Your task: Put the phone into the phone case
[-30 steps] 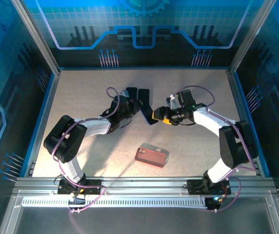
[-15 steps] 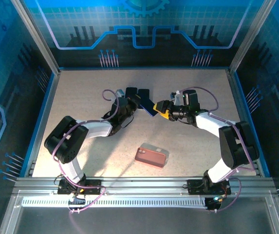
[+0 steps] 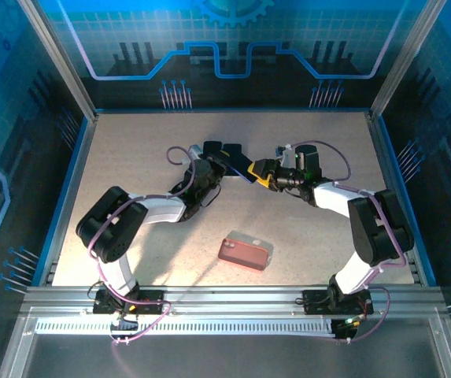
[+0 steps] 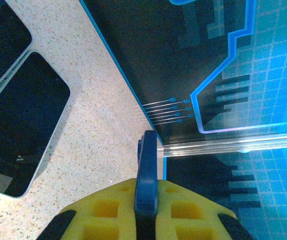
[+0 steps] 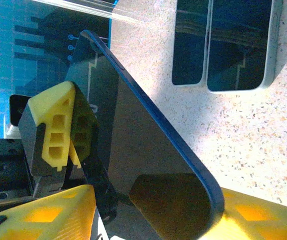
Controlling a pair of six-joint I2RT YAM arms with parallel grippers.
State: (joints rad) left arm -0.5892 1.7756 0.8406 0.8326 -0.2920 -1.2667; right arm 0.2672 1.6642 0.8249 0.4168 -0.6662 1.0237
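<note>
The dark blue phone (image 3: 239, 167) is held above the table between both grippers, near the back middle. My left gripper (image 3: 225, 168) is shut on it; in the left wrist view the phone's thin edge (image 4: 146, 170) stands clamped between the yellow pads (image 4: 108, 210). My right gripper (image 3: 256, 171) is closing on its other end, and the phone's dark face (image 5: 148, 145) runs down between that gripper's yellow pads (image 5: 48, 212). The left gripper's yellow finger (image 5: 58, 125) shows behind the phone. The red phone case (image 3: 245, 252) lies flat near the front middle, away from both grippers.
Two other dark phones (image 3: 222, 148) lie side by side on the table just behind the held phone, also seen as dark phones (image 4: 23, 120) under the left wrist and dark phones (image 5: 233, 45) under the right wrist. The blue back wall (image 3: 225, 63) stands close behind.
My left gripper has carried the phone farther toward the back wall, and it now hangs right in front of the two lying phones. The red case has not moved.
</note>
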